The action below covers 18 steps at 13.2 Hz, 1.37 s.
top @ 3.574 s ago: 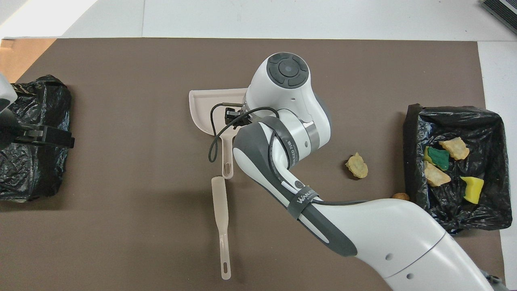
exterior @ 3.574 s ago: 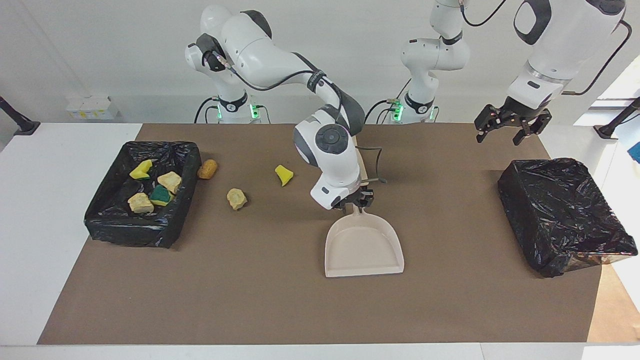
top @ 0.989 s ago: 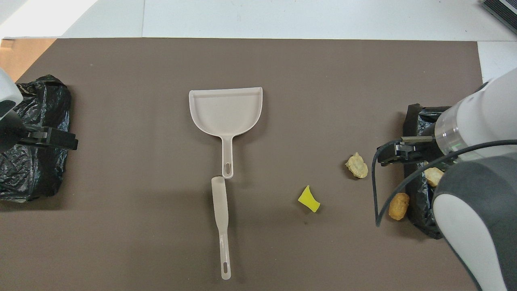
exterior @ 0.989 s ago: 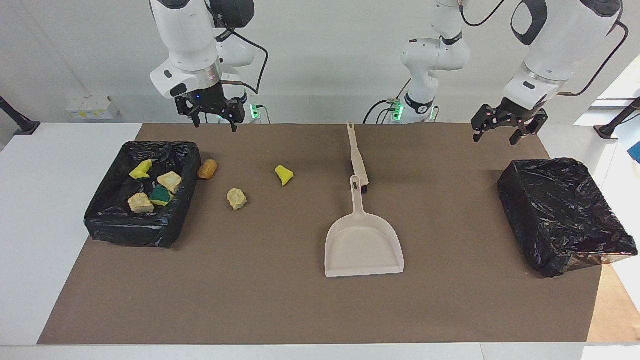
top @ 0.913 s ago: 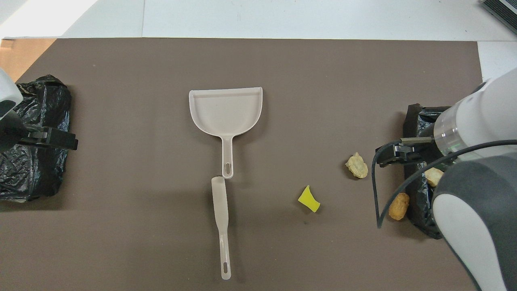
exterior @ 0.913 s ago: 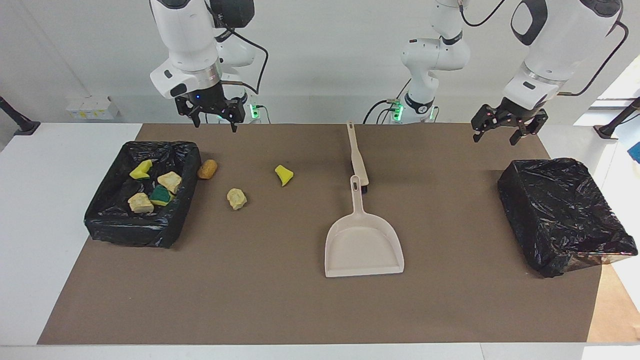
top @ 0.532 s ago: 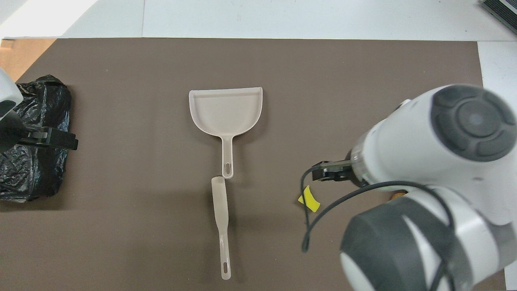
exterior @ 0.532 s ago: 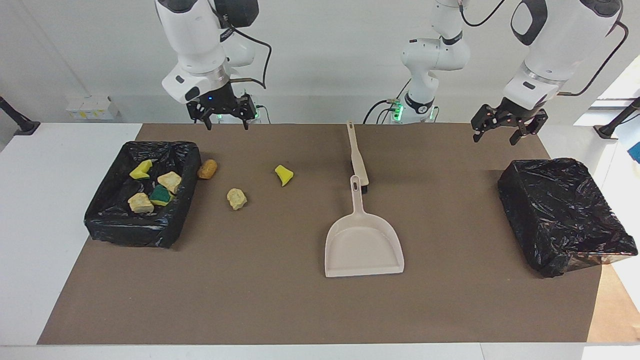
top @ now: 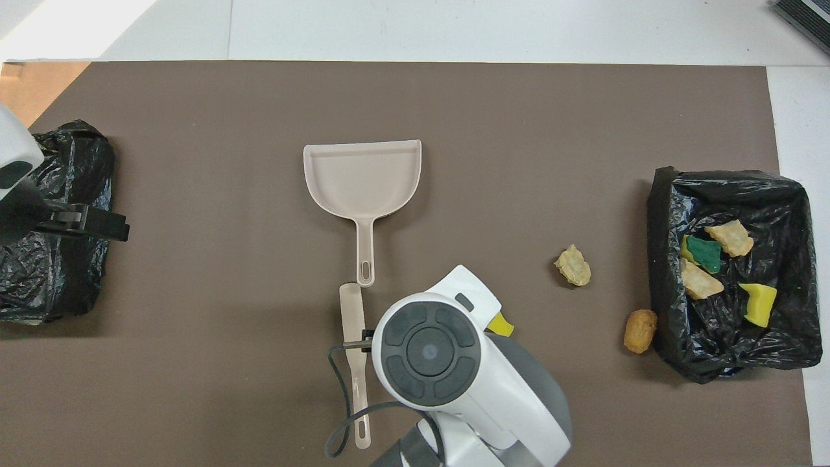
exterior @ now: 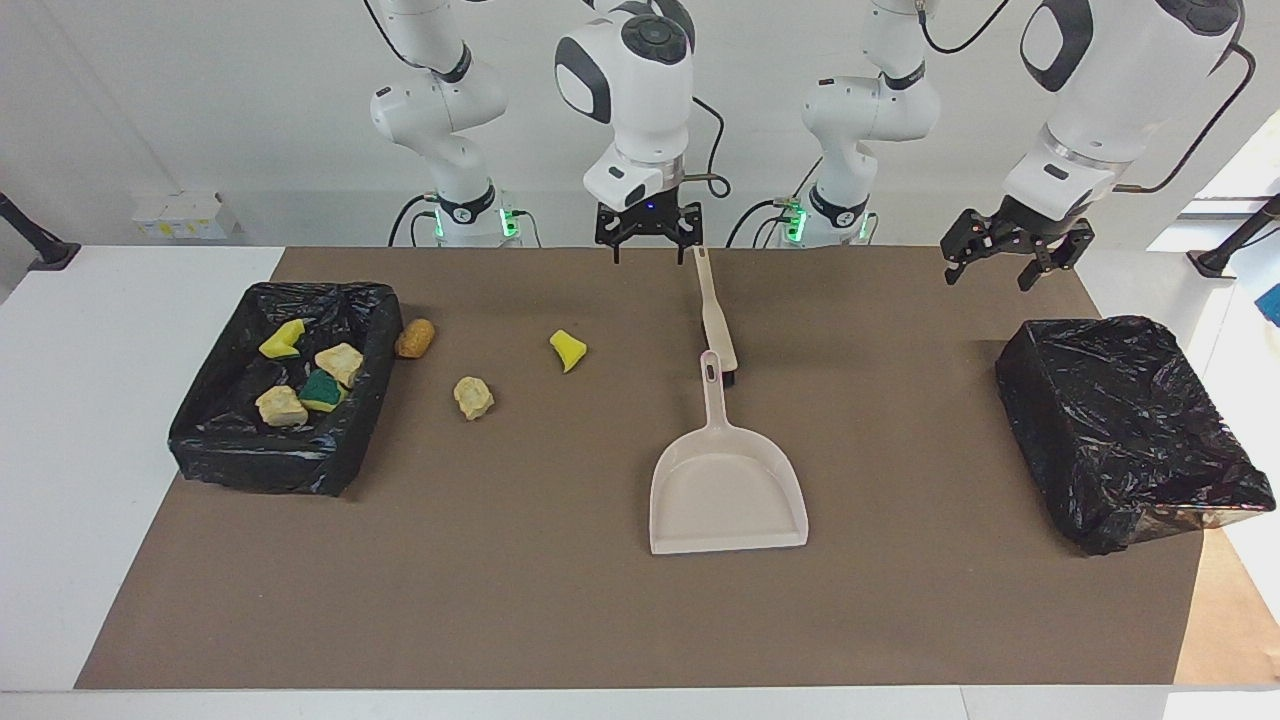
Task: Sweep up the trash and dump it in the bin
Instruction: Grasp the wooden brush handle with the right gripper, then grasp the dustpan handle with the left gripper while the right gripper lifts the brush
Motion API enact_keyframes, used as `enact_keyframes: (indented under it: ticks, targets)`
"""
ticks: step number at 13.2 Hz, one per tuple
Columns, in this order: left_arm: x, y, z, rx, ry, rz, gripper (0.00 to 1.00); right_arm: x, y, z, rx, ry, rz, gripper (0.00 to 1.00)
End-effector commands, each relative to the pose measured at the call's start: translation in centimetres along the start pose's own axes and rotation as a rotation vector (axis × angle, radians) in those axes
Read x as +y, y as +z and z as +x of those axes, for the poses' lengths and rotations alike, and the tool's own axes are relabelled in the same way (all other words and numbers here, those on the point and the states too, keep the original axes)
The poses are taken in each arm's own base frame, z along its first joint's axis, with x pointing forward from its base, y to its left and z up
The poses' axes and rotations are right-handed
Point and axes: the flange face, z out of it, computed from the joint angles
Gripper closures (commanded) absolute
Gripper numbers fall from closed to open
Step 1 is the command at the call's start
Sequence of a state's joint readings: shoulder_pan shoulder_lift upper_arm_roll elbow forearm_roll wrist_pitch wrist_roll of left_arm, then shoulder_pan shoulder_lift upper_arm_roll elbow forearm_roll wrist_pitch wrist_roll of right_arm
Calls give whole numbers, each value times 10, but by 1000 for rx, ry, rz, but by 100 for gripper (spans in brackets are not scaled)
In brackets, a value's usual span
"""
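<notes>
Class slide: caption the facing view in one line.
Right gripper hovers beside the beige hand brush; three scraps remain outside the black-lined bin.

Overhead: right arm's wrist (top: 431, 350) covers part of brush (top: 353, 311); dustpan (top: 362, 178) empty; three scraps outside bin (top: 668, 194), four inside.

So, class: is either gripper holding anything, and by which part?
Nothing is held. The right gripper hangs open above the brush; the left gripper waits open, empty.
</notes>
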<state>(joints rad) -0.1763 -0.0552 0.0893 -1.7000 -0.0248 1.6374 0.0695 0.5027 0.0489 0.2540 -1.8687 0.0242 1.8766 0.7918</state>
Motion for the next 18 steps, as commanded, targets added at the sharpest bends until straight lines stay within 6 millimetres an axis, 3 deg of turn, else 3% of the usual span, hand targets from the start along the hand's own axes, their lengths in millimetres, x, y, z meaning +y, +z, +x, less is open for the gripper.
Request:
enact_keyframes:
  ticks: [1, 4, 7, 9, 11, 12, 14, 15, 17, 18]
  targets:
    - [17, 29, 20, -40, 28, -5, 0, -27, 28, -15, -5, 60, 28, 0]
    - [55, 65, 44, -40, 80, -17, 0, -56, 67, -39, -11, 36, 34, 0]
    - [90, 93, 67, -22, 124, -30, 0, -67, 124, -73, -7, -2, 42, 0]
    - [137, 117, 74, -36, 120, -36, 0, -70, 145, -88, -5, -1, 46, 0]
    - [171, 140, 84, -11, 80, -27, 0, -69, 147, -90, -7, -12, 42, 0]
    - [188, 140, 84, 29, 89, -33, 0, -69, 147, -90, -7, -7, 42, 0]
    - [224, 161, 82, 48, 63, -35, 0, -69, 146, -91, -8, -16, 39, 1]
    - [239, 169, 80, 50, 55, -30, 0, -69, 147, -92, -11, -18, 36, 20]
    - [265, 190, 69, 32, 56, -24, 0, -72, 146, -97, -14, -32, 31, 81]
    - [271, 201, 63, 17, 42, -20, 0, -74, 143, -101, -14, -28, 29, 100]
